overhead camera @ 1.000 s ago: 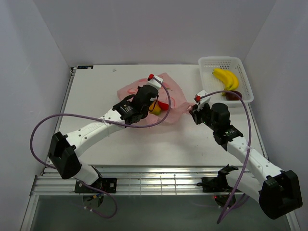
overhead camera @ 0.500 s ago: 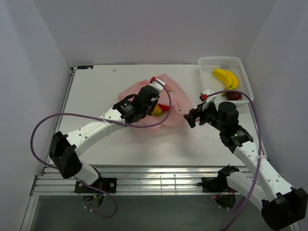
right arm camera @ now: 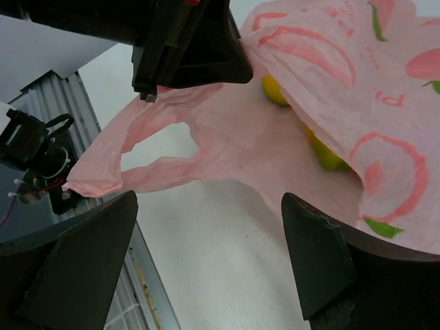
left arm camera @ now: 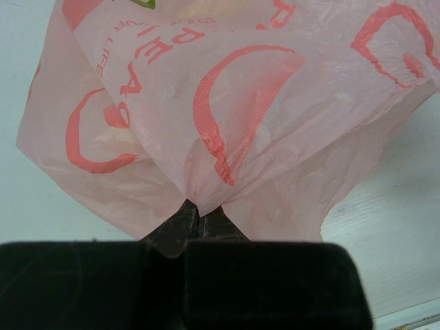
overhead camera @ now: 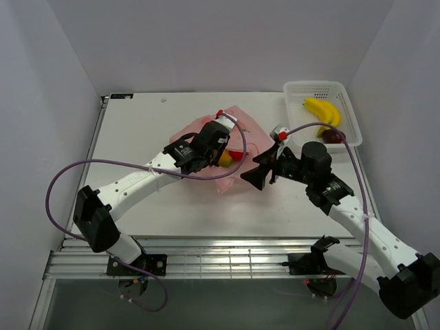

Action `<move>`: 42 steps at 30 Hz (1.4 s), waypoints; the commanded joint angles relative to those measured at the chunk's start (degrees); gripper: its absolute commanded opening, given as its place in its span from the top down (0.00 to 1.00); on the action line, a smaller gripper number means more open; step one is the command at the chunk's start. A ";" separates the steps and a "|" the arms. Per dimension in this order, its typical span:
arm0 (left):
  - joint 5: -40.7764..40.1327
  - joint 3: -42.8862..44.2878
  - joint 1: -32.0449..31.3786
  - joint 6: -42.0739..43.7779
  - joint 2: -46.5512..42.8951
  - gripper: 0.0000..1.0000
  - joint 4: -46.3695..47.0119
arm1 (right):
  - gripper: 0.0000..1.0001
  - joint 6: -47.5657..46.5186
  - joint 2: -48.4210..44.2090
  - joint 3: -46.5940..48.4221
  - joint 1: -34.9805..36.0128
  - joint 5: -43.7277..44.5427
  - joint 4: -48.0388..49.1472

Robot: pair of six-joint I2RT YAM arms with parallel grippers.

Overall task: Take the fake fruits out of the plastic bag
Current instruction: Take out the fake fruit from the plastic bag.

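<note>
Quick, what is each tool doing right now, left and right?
Left tool: shut on the bag.
Right tool: open, holding nothing.

A white perforated basket [overhead camera: 314,84] sits at the far right corner of the white table [overhead camera: 137,137].

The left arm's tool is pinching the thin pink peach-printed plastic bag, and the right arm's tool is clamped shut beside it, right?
Not quite. The right tool is wide open, its jaws standing far apart beside the thin pink peach-printed plastic bag; the right wrist view shows it. The left tool is indeed pinching the bag.
</note>
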 commanded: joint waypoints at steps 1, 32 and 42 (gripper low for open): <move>1.97 2.54 -0.01 -1.39 -1.61 1.00 -0.12 | 0.10 3.81 4.55 2.30 4.86 4.73 5.40; 11.99 2.19 -0.09 -4.90 -1.61 1.00 1.90 | 0.10 22.19 35.23 0.37 14.36 60.56 29.90; 3.38 6.14 -0.09 -11.49 -0.30 1.00 1.64 | 0.10 13.13 29.80 -5.86 16.82 57.75 37.39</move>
